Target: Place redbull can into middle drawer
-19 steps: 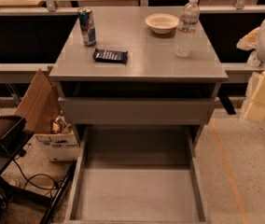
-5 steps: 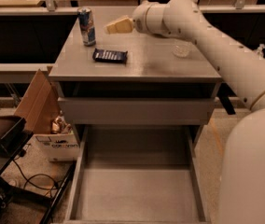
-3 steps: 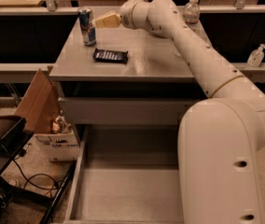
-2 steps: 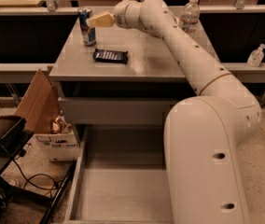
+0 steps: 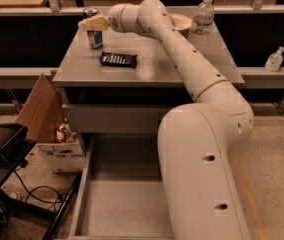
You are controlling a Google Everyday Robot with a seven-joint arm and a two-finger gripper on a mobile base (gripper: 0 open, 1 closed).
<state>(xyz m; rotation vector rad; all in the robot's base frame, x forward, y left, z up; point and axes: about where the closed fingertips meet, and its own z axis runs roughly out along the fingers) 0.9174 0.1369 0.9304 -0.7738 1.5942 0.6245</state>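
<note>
The redbull can (image 5: pixel 95 37) stands upright at the back left of the grey cabinet top (image 5: pixel 192 69). My gripper (image 5: pixel 91 23) reaches in from the right and sits at the can's upper half, covering its middle. The white arm (image 5: pixel 182 59) stretches across the top from the lower right. The middle drawer (image 5: pixel 117 204) is pulled out below the cabinet; its flat grey floor shows, and its right part is hidden behind the arm.
A black packet (image 5: pixel 118 59) lies just in front of the can. A clear water bottle (image 5: pixel 201 20) and a white bowl (image 5: pixel 182 21) stand at the back right. A cardboard box (image 5: pixel 47 119) and cables lie on the floor to the left.
The arm has swung in from the right and leftward across the cabinet top; the gripper has gone from beside the can to around its upper part. The can has not moved.
</note>
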